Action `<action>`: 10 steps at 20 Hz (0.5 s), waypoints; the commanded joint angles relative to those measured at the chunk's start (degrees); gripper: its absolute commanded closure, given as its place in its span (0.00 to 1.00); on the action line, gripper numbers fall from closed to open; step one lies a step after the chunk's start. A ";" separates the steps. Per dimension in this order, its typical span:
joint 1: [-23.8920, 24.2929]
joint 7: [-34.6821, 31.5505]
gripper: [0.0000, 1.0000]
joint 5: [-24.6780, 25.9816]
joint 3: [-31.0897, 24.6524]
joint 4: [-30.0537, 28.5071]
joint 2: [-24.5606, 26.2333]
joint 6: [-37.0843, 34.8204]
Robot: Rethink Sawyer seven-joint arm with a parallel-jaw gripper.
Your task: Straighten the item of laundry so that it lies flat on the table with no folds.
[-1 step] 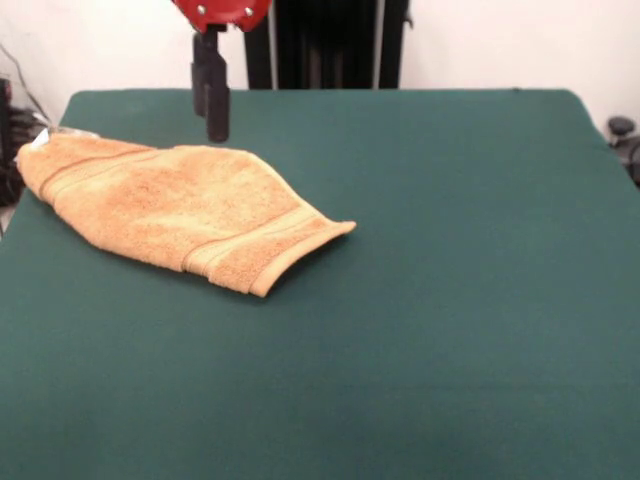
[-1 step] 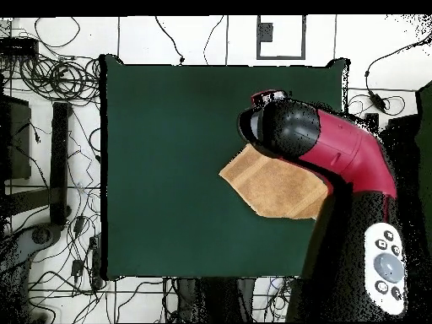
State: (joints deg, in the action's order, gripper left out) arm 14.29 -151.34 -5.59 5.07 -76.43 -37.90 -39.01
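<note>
One folded orange-tan terry-cloth towel [image 1: 180, 212] – two woven bands, no readable writing | left half of frame, on one dark green felt table [image 1: 450, 300] | one black gripper [image 1: 212, 90] above towel's far edge – jaws: cannot tell

You have the orange-tan terry towel [image 1: 180, 210] lying folded over, not flat, near one side edge of the dark green table [image 1: 420, 330]. A woven border band runs near each end; one corner points toward the table's middle.
</note>
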 commanded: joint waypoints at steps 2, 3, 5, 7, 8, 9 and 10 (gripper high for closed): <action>0.13 -3.62 0.00 -5.13 -9.39 -9.34 5.48 3.18; 0.28 -3.67 0.00 -5.49 -9.84 -9.51 5.87 3.99; 0.36 -3.78 0.00 -5.59 -10.09 -9.73 6.04 4.62; 0.07 -4.32 0.00 -5.47 -9.91 -9.75 6.49 5.14; 0.14 -4.41 0.00 -5.74 -10.03 -9.84 6.61 5.12; 0.21 -4.49 0.00 -6.01 -10.15 -9.93 6.73 5.10; 0.28 -4.57 0.00 -6.27 -10.27 -10.03 6.85 5.09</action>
State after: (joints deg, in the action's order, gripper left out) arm 15.30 -151.34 -8.72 2.29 -77.68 -36.99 -36.95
